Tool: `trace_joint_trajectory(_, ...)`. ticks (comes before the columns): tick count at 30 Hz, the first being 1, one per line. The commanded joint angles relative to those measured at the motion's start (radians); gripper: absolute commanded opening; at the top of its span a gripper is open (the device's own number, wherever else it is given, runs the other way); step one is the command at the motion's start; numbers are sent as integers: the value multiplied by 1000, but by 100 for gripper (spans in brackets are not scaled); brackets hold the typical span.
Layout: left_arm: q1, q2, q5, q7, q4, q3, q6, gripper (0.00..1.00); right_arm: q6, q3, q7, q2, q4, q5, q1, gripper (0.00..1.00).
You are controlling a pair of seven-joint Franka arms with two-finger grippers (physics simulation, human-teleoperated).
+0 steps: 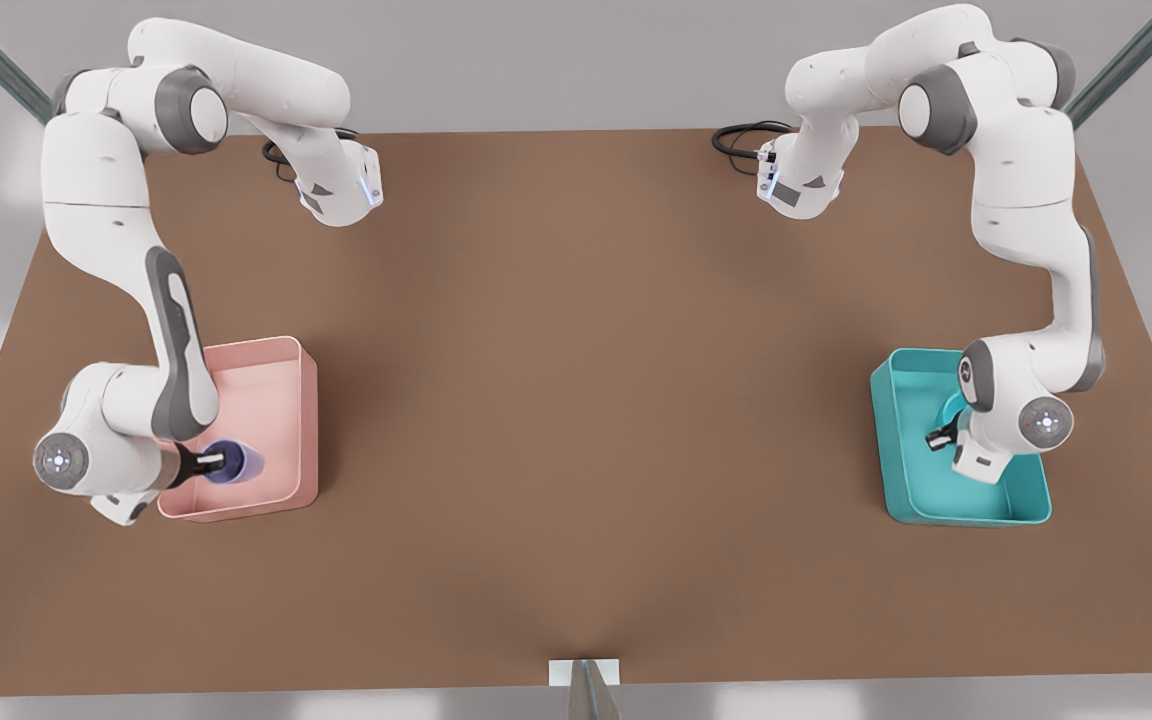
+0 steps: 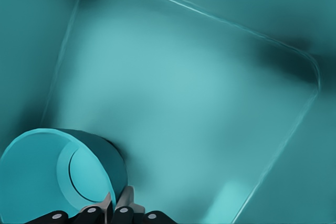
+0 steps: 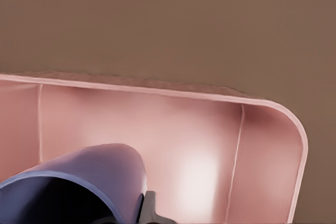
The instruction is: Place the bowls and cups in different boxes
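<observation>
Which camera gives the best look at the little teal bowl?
The left wrist view: the teal bowl shows large, rim and inside clear, pinched by the left gripper inside the teal box. The front view shows a sliver behind the arm.

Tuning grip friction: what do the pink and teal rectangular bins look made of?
Pale pink rectangular bin: likely smooth moulded plastic, with a soft sheen, rounded corners and thin walls. Teal rectangular bin: same look, glossy highlights on floor. It's a render, so the material is a guess.
</observation>
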State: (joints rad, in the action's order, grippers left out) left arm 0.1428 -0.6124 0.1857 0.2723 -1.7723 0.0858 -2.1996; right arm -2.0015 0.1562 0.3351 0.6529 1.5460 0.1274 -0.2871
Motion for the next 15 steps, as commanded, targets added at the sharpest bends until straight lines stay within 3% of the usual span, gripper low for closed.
trace_joint_trajectory(1,0,2,1,-116,1,0,-68,100,-82,0,223,17,-1,-8,0,21)
trace_joint_trajectory(4,-8,74,-6,-111,8,-6,69,100,-82,0,223,22,0,-14,0,21)
trace_joint_trajectory(5,-12,97,-8,-111,16,-8,115,100,-82,0,222,25,0,-14,0,54)
trace_joint_trajectory(6,-34,174,-83,-116,63,-18,263,100,-82,0,223,27,0,-12,0,100)
trace_joint_trajectory(9,-78,303,-219,-111,353,-142,773,100,-79,0,225,24,0,-12,0,100)
trace_joint_trajectory(11,-91,295,-219,-114,499,-219,853,100,-69,2,225,17,0,-12,2,100)
trace_joint_trajectory(15,-121,286,-203,-110,599,-267,919,100,-5,9,222,-21,-4,-12,9,100)
